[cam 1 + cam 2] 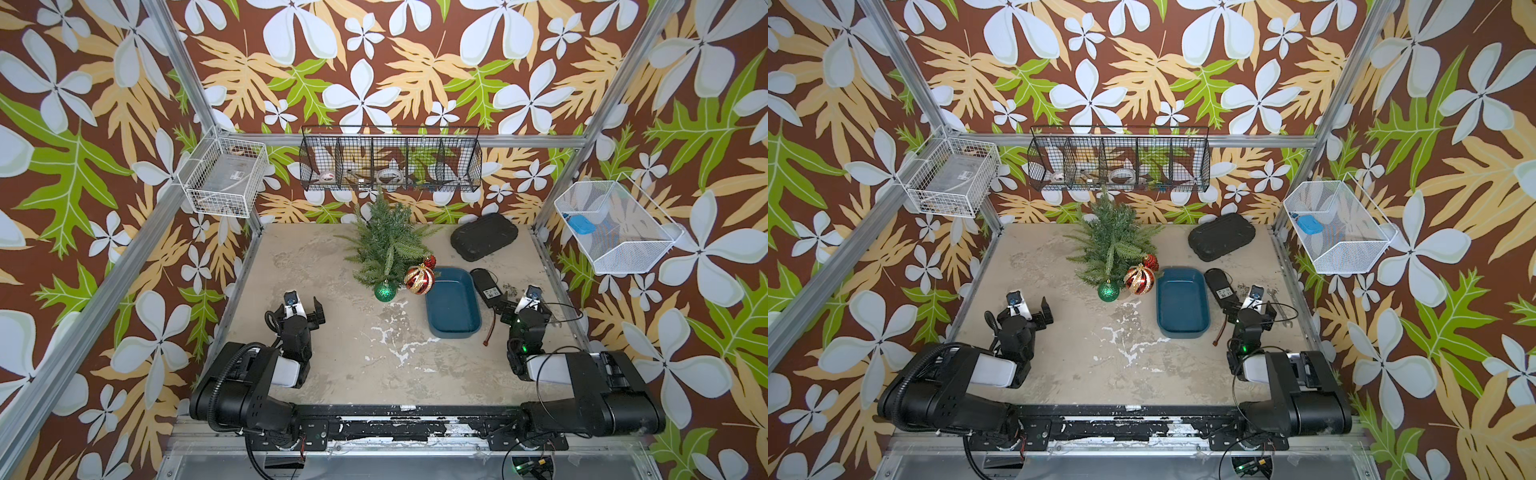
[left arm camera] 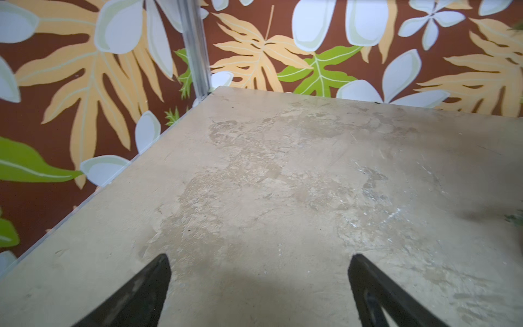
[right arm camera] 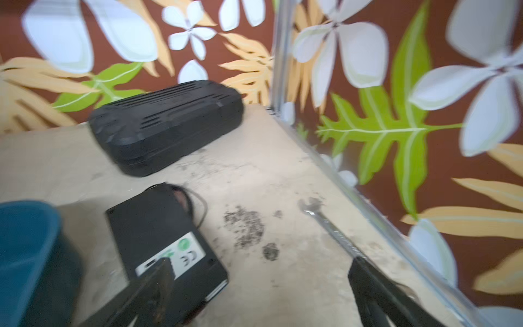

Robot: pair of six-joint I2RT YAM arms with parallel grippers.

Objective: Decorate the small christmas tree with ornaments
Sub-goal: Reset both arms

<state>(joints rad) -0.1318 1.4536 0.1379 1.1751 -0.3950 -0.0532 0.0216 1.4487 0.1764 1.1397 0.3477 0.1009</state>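
Left tool (image 2: 259, 262) and right tool (image 3: 260, 263) both gape released, grasping nothing, by the table's (image 1: 332, 374) left and right edges. Near the middle of the far edge stands the small christmas tree (image 1: 386, 245), probably light and tippy, with soft springy needles. Against its near low branches sit the red-and-gold ball (image 1: 419, 280), green glitter ball (image 1: 385, 291) and dark red drop (image 1: 429, 261); hung or resting, I cannot tell. These are likely light, hard, brittle shells, so pinch gently at the cap.
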